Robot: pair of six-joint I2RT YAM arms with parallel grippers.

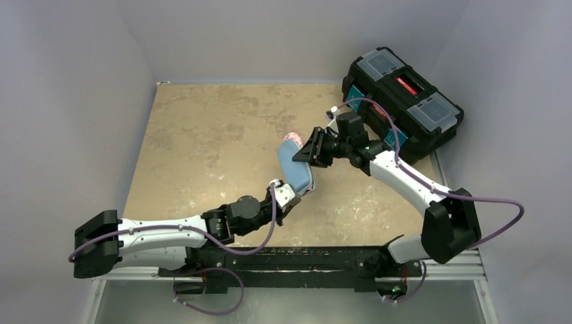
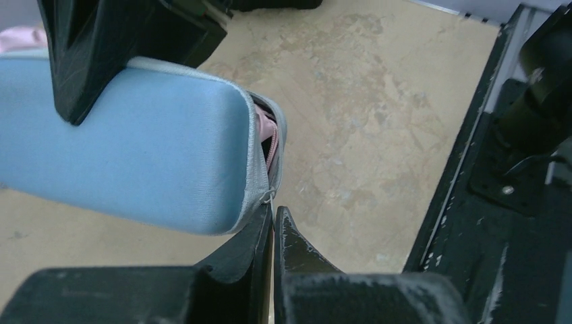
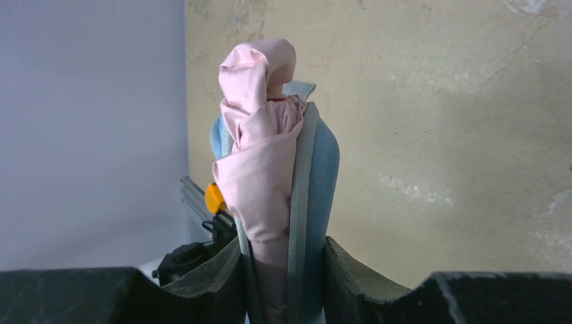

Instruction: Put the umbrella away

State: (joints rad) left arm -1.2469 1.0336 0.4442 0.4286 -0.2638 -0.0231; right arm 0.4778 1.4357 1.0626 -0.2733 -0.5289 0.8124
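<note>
The pale pink umbrella [image 3: 260, 155] is folded inside a blue-grey zip case [image 3: 318, 182], and its crumpled end sticks out past the case's open edge. In the top view the case [image 1: 295, 169] is held above the table's middle, with the umbrella's pink tip [image 1: 293, 138] at its far end. My right gripper [image 3: 287, 270] is shut across the case, squeezing both halves with the umbrella between them; it also shows in the top view [image 1: 311, 150]. My left gripper [image 2: 274, 214] is shut on the zipper pull [image 2: 270, 197] at the case's near end [image 2: 135, 148], where pink fabric [image 2: 265, 125] shows in the gap.
A black toolbox [image 1: 403, 101] with clear lid compartments stands at the back right corner. The black arm-mount rail [image 1: 290, 260] runs along the near table edge. Grey walls close in the left, back and right sides.
</note>
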